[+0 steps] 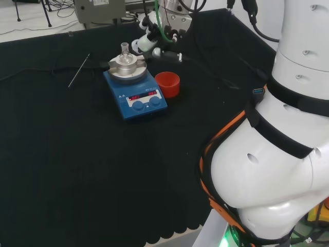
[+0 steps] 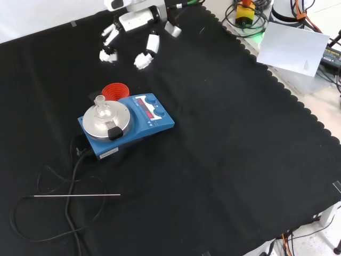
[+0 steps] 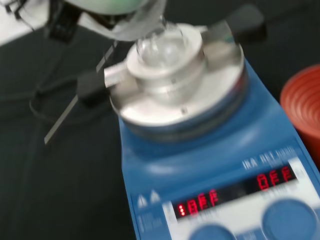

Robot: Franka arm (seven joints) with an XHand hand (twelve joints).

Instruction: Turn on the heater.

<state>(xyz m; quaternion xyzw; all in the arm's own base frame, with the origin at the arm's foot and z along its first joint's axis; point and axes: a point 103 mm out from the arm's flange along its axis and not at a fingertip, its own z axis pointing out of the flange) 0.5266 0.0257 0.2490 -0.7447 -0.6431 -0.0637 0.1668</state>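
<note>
Where cloth lies bare, hand [image 2: 133, 24] above heater [image 2: 127, 124], fingers [image 2: 144, 57] relaxed.

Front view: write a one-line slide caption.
Open hand hovers beyond the blue heater, flask on its plate.

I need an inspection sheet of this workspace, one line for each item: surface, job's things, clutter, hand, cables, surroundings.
Surface: black cloth covers the bench.
Job's things: blue heater with two front knobs and lit red displays; a glass flask sits on its round plate.
Clutter: red ribbed cup beside the heater; thin metal rod lying flat on the cloth.
Hand: hand above the cloth beyond the heater, fingers relaxed, holding nothing.
Cables: black cable runs from the heater and loops over the cloth.
Surroundings: white sheet off the cloth's edge.
</note>
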